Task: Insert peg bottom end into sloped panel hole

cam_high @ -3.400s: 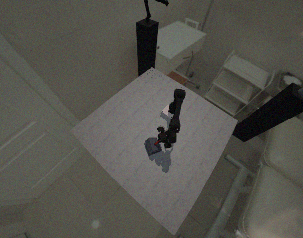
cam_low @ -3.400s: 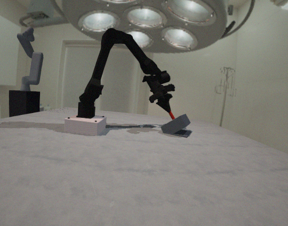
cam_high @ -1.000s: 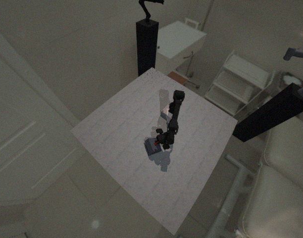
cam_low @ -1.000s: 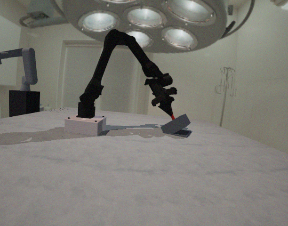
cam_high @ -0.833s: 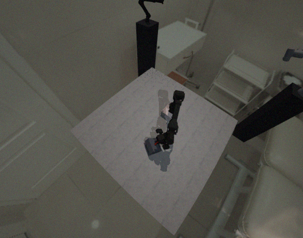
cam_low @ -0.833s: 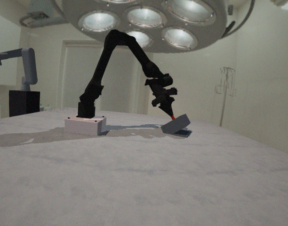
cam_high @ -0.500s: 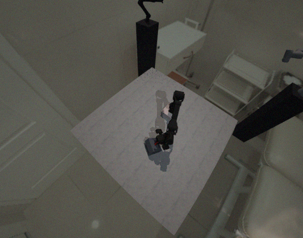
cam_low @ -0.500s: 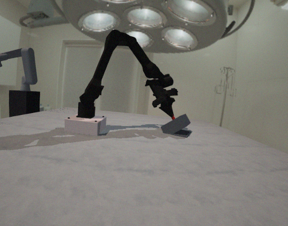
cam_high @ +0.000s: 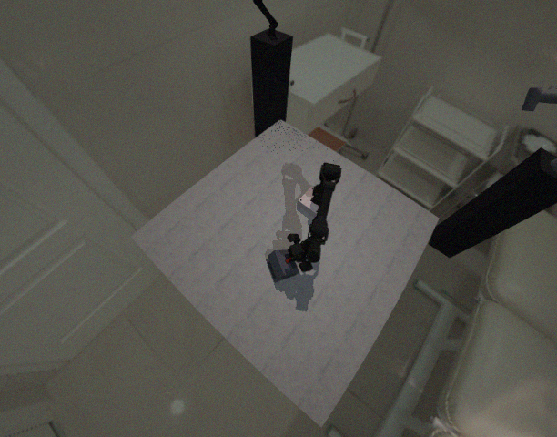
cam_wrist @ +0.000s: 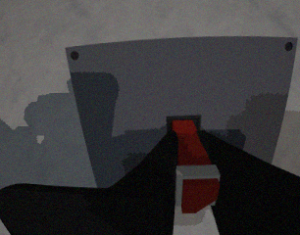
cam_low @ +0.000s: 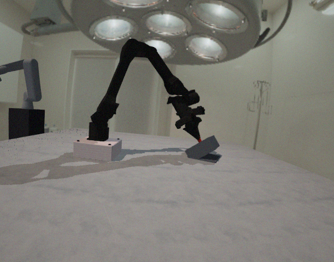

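Wrist view: gripper (cam_high: 290, 256) (cam_low: 199, 138) (cam_wrist: 185, 139) was clamped on red peg (cam_high: 288, 259) (cam_low: 200, 140) (cam_wrist: 191, 147), low end at the hole (cam_wrist: 170, 123).
Peg looked stiff, light, flat-sided, maybe a bit slippery; not fragile, judging by its plain block shape. Best hold: upper part, across two flat faces, low end left free, as fingers seemed to have it. Peg leaned over the panel (cam_high: 282, 265) (cam_low: 202, 148) (cam_wrist: 155, 88), between tabletop (cam_high: 213, 211) (cam_low: 161, 211) (cam_wrist: 155, 20) middle and its lower-left edge in top view; depth in hole couldn't be told. Arm base (cam_high: 307, 199) (cam_low: 92, 149) stood toward the top corner, well apart. Nothing seen blocking the push; hole rim could catch a twisted peg.
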Controlling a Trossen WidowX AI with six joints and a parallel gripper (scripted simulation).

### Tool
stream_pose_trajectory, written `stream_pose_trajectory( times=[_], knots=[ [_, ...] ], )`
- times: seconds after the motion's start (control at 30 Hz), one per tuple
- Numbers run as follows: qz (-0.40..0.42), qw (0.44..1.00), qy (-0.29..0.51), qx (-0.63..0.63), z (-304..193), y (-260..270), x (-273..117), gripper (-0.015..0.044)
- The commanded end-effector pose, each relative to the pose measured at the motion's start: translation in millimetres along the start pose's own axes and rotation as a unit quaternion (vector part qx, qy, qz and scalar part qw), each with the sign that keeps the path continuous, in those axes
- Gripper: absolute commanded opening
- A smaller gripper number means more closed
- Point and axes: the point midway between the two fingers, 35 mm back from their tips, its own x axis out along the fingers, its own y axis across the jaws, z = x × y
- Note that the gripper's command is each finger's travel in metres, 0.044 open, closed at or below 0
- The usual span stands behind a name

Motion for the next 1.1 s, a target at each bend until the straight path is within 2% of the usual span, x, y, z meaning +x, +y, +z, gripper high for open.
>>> stream_pose_trajectory(
  times=[0.0, 0.53, 1.07],
  knots=[
    [0.000, 1.000, 0.000, 0.000, 0.0, 0.1, -0.2, 0.0026],
    [0.000, 1.000, 0.001, -0.001, 0.0, 0.8, -5.6, 0.0440],
    [-0.001, 1.000, 0.006, -0.004, -1.6, 4.3, -41.8, 0.0440]
  ],
)
